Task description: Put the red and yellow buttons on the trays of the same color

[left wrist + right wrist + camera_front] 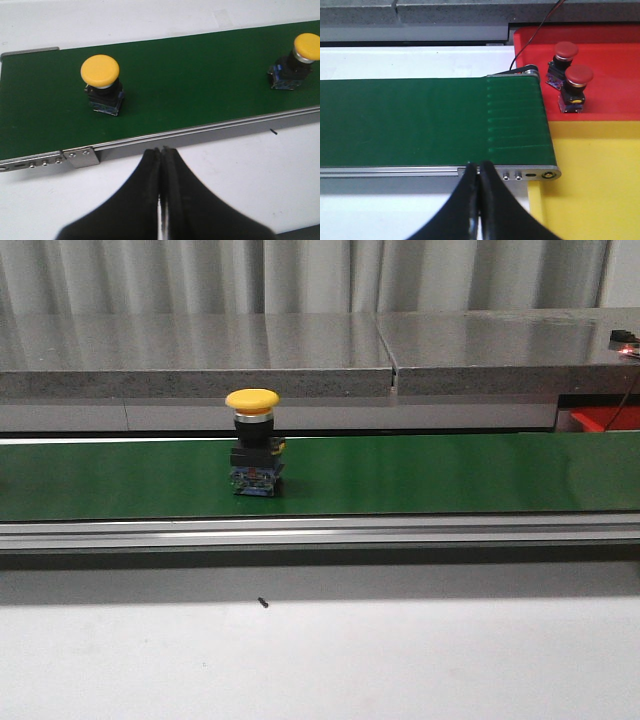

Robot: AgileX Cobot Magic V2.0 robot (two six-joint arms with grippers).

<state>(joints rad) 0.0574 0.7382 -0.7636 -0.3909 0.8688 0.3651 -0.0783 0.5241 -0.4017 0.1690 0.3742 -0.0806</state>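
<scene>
A yellow mushroom-head button (253, 453) stands upright on the green conveyor belt (420, 475), left of centre. In the left wrist view two yellow buttons sit on the belt, one close (101, 83) and one farther along (294, 67). My left gripper (161, 151) is shut and empty over the white table, short of the belt's rail. My right gripper (478, 165) is shut and empty at the belt's near rail by its end. Two red buttons (562, 60) (575, 88) stand on the red tray (615, 85). The yellow tray (595, 180) lies beside it.
A grey stone ledge (300, 355) runs behind the belt. The aluminium rail (320, 531) borders the belt's near side. A small black speck (263, 602) lies on the white table (320, 660). A corner of the red tray (605, 420) shows at the far right.
</scene>
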